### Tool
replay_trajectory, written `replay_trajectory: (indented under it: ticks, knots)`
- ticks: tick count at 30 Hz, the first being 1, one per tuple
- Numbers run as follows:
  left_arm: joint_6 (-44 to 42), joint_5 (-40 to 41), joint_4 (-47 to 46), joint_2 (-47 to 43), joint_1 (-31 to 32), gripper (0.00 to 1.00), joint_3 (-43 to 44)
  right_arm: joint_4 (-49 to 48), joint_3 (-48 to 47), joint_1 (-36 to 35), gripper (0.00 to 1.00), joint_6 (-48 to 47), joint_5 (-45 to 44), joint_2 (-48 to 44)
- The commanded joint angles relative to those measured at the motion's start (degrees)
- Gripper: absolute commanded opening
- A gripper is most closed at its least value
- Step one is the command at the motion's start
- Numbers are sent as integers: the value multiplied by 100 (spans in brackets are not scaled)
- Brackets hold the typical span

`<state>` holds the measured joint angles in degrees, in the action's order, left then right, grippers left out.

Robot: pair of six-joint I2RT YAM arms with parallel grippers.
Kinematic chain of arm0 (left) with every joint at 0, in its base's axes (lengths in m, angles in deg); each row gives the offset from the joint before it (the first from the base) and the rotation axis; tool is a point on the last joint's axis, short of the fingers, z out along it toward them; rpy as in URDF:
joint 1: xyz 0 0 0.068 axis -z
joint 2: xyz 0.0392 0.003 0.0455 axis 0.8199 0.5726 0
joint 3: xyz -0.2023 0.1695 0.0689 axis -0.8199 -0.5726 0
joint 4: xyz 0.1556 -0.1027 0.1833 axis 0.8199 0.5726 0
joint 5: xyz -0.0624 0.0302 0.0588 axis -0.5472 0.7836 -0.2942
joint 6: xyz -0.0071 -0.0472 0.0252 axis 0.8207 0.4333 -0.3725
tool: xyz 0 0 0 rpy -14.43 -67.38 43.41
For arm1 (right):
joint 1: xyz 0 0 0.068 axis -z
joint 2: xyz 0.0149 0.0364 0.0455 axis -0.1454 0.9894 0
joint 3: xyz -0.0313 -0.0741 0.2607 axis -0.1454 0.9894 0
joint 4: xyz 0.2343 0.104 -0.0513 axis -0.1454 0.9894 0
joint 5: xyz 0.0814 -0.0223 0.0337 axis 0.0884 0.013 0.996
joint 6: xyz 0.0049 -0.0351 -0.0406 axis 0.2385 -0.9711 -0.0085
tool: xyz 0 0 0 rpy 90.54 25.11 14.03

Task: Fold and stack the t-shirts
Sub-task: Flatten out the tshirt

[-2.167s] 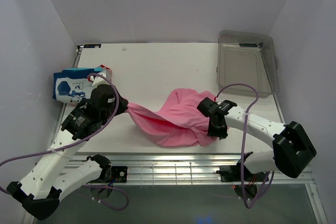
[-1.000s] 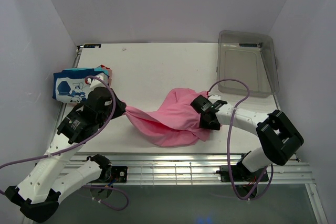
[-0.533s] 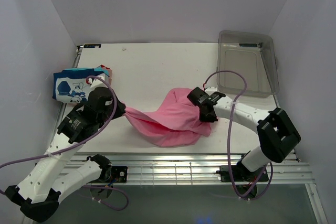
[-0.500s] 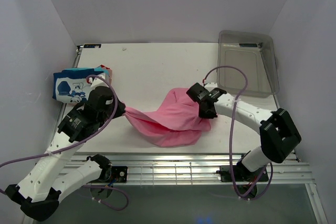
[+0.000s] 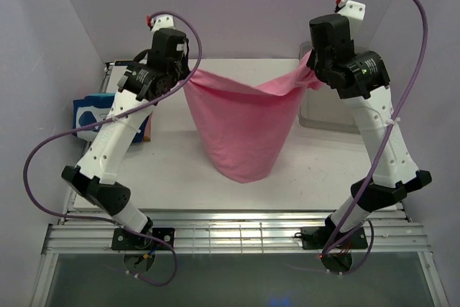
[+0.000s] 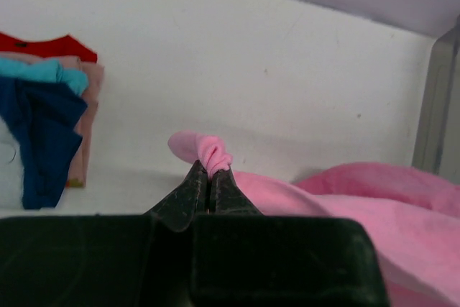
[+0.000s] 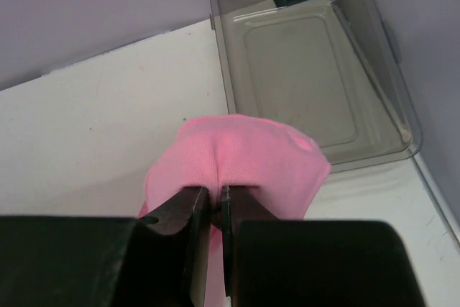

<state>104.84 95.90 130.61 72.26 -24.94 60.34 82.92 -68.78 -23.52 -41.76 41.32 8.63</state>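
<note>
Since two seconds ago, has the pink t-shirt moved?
Yes. The pink t-shirt has risen from the table, where it lay crumpled right of the folded stack; now it hangs between the left gripper and right gripper.

The left arm and the right arm are built alike: white tubular links between chunky black joint housings. A thin purple cable runs along each arm, with a small red fitting near its upper end. The left gripper and the right gripper each have matte black fingers that taper to thin tips.
</note>
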Motion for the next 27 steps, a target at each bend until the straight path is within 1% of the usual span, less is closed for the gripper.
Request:
replay_trajectory:
  ticks: [1, 2, 3, 4, 6, 7, 8, 9, 10, 11, 13, 14, 17, 18, 21, 24, 27]
  knots:
    - [-446, -185, -349, 85, -165, 0, 1191, 171, -842, 103, 8, -643, -64, 450]
    - [-463, -325, -447, 33, -165, 0, 1349, 127, -1106, 94, 8, -695, 6, 390]
    - [-446, -761, -535, -159, -157, 0, 1350, -56, -1100, 94, 8, -731, 85, 293]
    - [-446, -975, -762, -309, -157, 0, 1290, -189, -1004, 94, 8, -775, 164, 153]
    - [-455, -1309, -922, -643, -113, 0, 1026, -443, -460, 42, 8, -862, 384, -417]
    - [-472, -1598, -1079, -993, -95, 0, 930, -732, -232, 15, 8, -906, 454, -637]
    - [-542, -1836, -1220, -1179, -86, 0, 798, -865, -38, -107, 8, -968, 577, -1048]
    - [-612, -2021, -1343, -1372, -78, 0, 492, -1006, 286, -178, 8, -1108, 648, -1226]
    - [-613, -2336, -1510, -1705, -77, 0, 385, -1112, 376, -231, 8, -1179, 727, -1411]
    - [-622, -2496, -1572, -1821, -77, 0, 297, -1235, 429, -301, 8, -1231, 910, -1665]
    - [-657, -2873, -1634, -2093, -69, 0, 138, -1262, 325, -319, 8, -1407, 1200, -1825]
    - [-648, -3171, -1626, -2165, -60, 0, 103, -1106, 229, -319, 8, -1469, 1489, -1895]
    - [-525, -3682, -1556, -2410, -60, 0, -3, -762, -150, -319, 8, -1592, 1964, -2010]
    - [-464, -3788, -1521, -2464, -69, 0, -20, -613, -185, -319, 8, -1601, 2080, -2054]
    - [-279, -4096, -1415, -2683, -69, 0, -82, -603, -98, -319, 8, -1470, 2493, -2370]
    - [-156, -4080, -1143, -2763, -69, 0, 84, -568, -185, -319, 8, -1364, 2696, -2555]
    - [-42, -4009, -800, -2728, -69, 0, 374, -471, -554, -319, 8, -1276, 2863, -2468]
